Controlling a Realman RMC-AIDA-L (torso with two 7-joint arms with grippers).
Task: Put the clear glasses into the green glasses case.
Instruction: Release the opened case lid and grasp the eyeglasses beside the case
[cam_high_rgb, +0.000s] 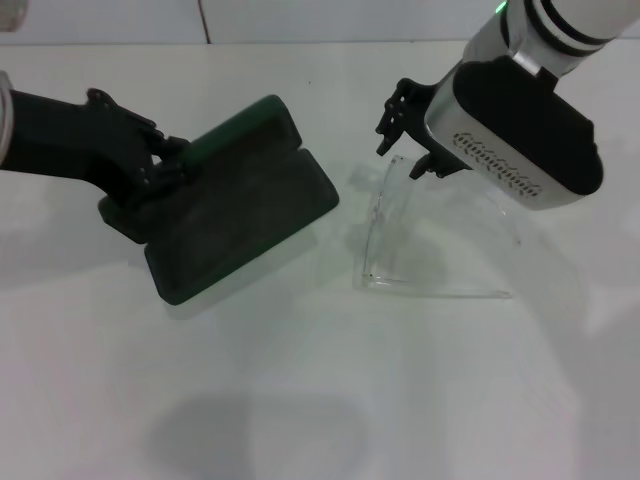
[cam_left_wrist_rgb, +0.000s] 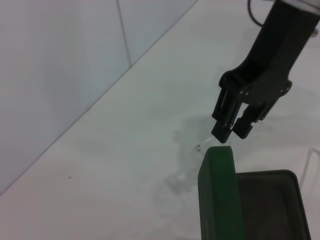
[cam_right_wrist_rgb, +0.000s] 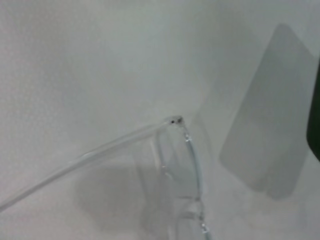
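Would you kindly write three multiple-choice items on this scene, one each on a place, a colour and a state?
1. Where do the clear transparent plastic glasses lie?
A. inside the case
B. on the white table, on the case's right
C. on the case's lid

2. What colour is the hard-shell rectangular glasses case outside?
A. dark green
B. red
C. white

3. What state is the case in?
A. shut
B. open and empty
C. open with glasses inside

Answers:
1 B, the glasses rest on the table below the right gripper.
2 A, its upright lid shows green beside the left gripper.
3 B, its dark lining lies bare.
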